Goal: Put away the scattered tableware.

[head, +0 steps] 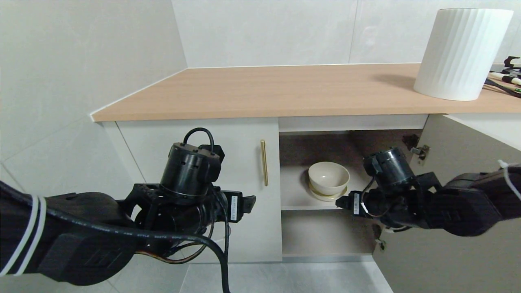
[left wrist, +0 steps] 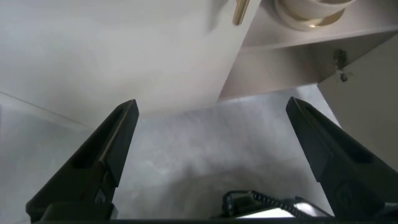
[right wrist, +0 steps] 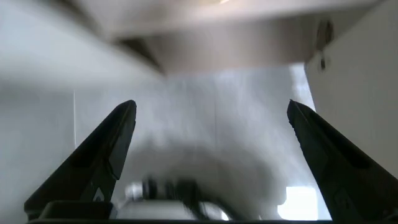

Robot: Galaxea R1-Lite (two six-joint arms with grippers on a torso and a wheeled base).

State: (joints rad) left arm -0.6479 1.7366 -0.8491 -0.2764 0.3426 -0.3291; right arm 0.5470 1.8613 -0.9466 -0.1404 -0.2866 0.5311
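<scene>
**Ana:** While both arms hung before the cupboard, where did the tableware sit?

**Ben:** Just right of the frame's centre. The cream ceramic bowl (head: 329, 178) stood upright on a pale round saucer (head: 325, 197). Both were on the upper shelf (head: 293, 185) of the open white cabinet.

**Ana:** And the claws?

**Ben:** The left claw (left wrist: 211, 109) was spread wide with nothing between its fingers. It was low and left of centre, before the closed white cabinet door (head: 195, 134) with its slim brass bar handle (head: 263, 162). The right claw (right wrist: 211, 109) gaped just as wide and was also empty. In the head view it hung near the shelf's front edge, below and right of the bowl, apart from it.

**Ana:** What was on the desk?

**Ben:** The light wooden desk (head: 285, 89) ran across the upper half of the frame. A tall white ribbed cylinder (head: 462, 53) stood at upper right, with a few pen-like sticks (head: 506, 77) just beside it at the edge. The other cabinet door (head: 447, 252) stood open at lower right.
</scene>
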